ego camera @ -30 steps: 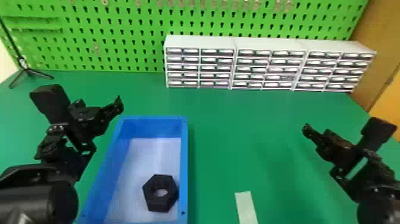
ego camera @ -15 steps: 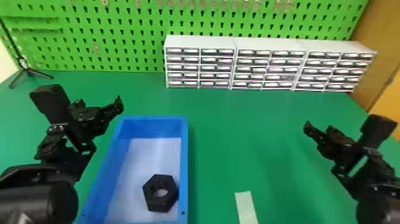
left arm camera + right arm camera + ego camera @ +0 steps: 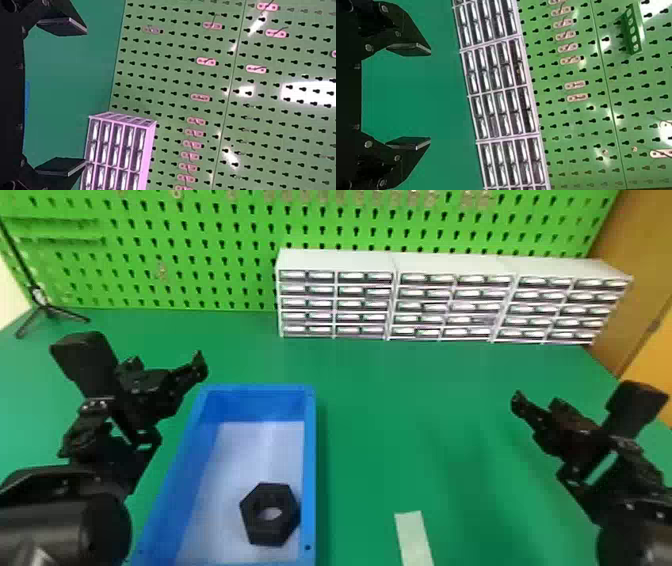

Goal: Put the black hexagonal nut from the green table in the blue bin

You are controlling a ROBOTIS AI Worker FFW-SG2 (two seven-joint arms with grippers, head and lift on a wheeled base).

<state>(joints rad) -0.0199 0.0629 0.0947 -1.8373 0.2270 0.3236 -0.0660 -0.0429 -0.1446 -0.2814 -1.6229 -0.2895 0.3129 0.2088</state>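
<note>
The black hexagonal nut lies inside the blue rectangular bin, to the right of and nearer the robot than the closer, left pincer; it gapes wide and the right pincer is part open, both empty. Likely only retreat remains.

From the head I look forward and down across the table, with the pegboard along the top and the drawers at upper right. My left wrist view, lying sideways, looks from close behind the left gripper towards the pegboard, drawers at lower left. My right one, also sideways, looks past the right gripper, drawers down the middle. All three share table, drawers and pegboard.
</note>
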